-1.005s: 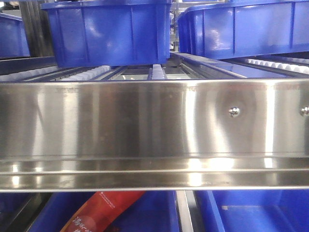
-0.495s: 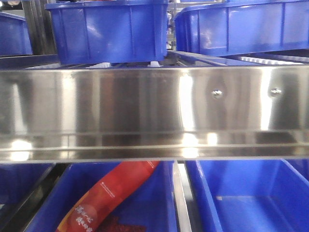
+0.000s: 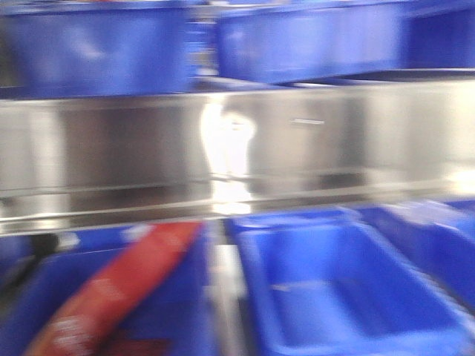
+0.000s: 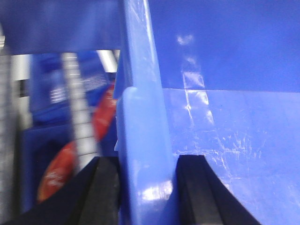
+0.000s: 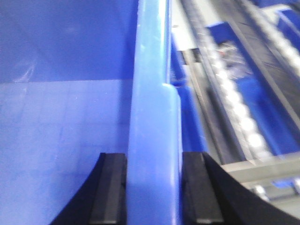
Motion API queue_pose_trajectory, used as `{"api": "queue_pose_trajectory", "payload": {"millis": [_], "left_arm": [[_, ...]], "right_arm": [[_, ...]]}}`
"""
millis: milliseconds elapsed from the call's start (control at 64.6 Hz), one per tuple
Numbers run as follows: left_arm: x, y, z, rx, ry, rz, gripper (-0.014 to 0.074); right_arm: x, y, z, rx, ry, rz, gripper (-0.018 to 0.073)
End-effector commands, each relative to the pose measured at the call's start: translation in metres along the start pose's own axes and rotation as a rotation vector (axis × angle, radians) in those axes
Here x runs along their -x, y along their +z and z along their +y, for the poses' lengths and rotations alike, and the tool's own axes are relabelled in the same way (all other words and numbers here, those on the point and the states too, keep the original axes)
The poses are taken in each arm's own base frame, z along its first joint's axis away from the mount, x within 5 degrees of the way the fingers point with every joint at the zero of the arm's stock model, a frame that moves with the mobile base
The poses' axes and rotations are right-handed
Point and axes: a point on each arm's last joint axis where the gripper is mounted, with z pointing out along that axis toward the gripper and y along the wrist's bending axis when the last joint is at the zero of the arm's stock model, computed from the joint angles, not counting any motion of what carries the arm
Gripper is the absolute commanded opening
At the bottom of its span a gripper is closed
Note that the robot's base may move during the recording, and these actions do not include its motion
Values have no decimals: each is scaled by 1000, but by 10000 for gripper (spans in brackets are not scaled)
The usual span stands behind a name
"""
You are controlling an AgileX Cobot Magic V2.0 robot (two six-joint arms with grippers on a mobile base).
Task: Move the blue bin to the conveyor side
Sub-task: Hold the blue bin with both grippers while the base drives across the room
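1. Firstly, left pincer: two black fingers closed tight on a side wall of the blue bin, one finger outside the thick rolled rim and one inside, the rim filling the gap between them.
2. Right pincer: same hold on the opposite wall, black fingers pressed to either face of the rim, nothing else held.
3. Blue bin, interior: glossy, scuffed floor, no contents seen in either wrist view.
4. Blue bin, location: held up between the two pincers, in front of the wide steel side rail, out of the blurred front view.
5. Neighbouring crate: blue, beneath the rail, a grey strip along its right side.
6. Red packet: long, lying aslant in the neighbouring crate; print too blurred to read.
7. White rollers: one row running alongside the bin's right wall, close to it.
8. Upper crates: two blue ones side by side on the top level, behind the rail.
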Motion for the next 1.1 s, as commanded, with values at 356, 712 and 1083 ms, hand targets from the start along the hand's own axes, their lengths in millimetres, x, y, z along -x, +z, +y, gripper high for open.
{"api": "queue_pose_trajectory", "payload": {"millis": [356,712,1083], "left_arm": [[11,-10,0,23,36,-134,-17],[11,-10,0,23,36,-134,-17],[11,-10,0,23,36,-134,-17]], "right_arm": [[9,-13,-8,-64,-31,-136,-79],[9,-13,-8,-64,-31,-136,-79],[9,-13,-8,-64,-31,-136,-79]]}}
